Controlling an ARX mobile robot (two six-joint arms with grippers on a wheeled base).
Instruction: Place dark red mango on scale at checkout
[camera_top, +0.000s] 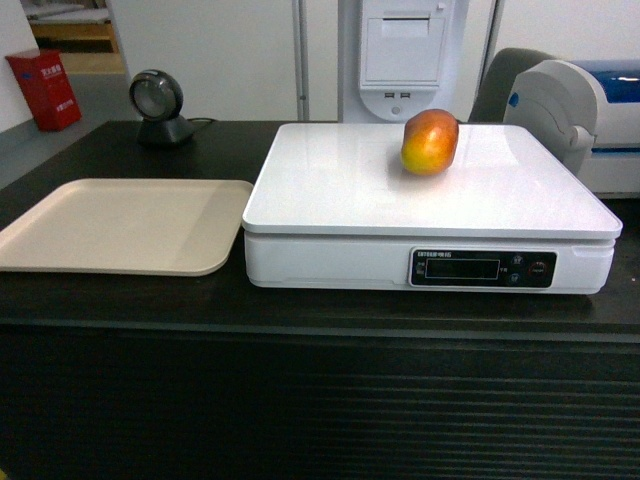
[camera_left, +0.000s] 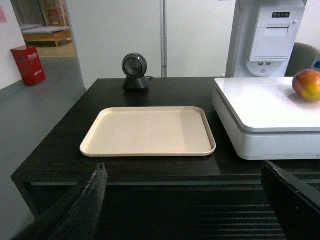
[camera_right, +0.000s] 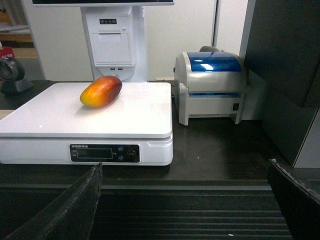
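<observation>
The red-orange and yellow mango (camera_top: 430, 141) lies on the white platform of the scale (camera_top: 340, 190), toward its back right; it also shows in the right wrist view (camera_right: 101, 91) and at the right edge of the left wrist view (camera_left: 307, 84). The scale (camera_right: 85, 117) stands on the dark checkout (camera_top: 320, 400) with its ribbed front. My left gripper (camera_left: 182, 175) is open and empty, held in front of the counter's edge, below the tray. My right gripper (camera_right: 184, 172) is open and empty too, in front of the counter, right of the scale. Neither gripper shows in the head view.
A beige tray (camera_top: 120, 225) lies left of the scale. A round black scanner (camera_top: 160, 105) stands at the back left. A label printer (camera_right: 212, 87) sits right of the scale, and a white terminal (camera_right: 112, 40) behind it. A dark panel (camera_right: 285, 75) rises at the far right.
</observation>
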